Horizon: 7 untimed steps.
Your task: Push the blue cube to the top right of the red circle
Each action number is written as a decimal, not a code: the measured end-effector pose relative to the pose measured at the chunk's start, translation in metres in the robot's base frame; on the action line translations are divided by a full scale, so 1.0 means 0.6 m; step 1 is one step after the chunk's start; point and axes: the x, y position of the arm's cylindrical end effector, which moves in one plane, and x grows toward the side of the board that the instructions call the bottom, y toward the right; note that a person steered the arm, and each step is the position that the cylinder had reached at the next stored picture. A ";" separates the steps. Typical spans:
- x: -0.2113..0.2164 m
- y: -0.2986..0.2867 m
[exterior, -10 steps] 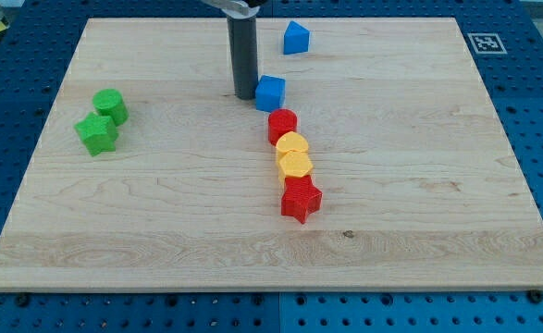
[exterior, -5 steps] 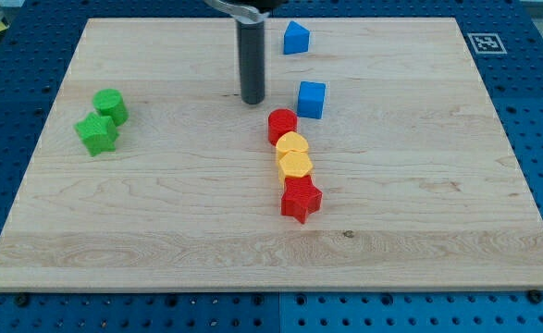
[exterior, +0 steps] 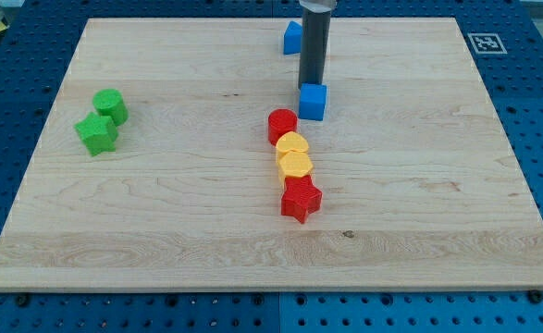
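Note:
The blue cube [exterior: 313, 102] sits on the wooden board, just up and to the right of the red circle [exterior: 282, 125]. The two are a small gap apart. My tip [exterior: 310, 84] stands right at the cube's top edge, touching or nearly touching it. The dark rod rises from there to the view's top and partly hides another blue block [exterior: 292, 37] behind it.
Below the red circle runs a column of two yellow blocks [exterior: 294, 155] and a red star [exterior: 301, 199]. Two green blocks [exterior: 102, 121] sit at the view's left. A marker tag [exterior: 485, 43] is at the board's top right corner.
The blue cube slid right from beside the rod to the red circle's upper right. My tip then moved right and up, from the cube's left to its top edge.

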 end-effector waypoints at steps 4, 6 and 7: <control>0.038 0.022; 0.044 0.004; 0.000 -0.029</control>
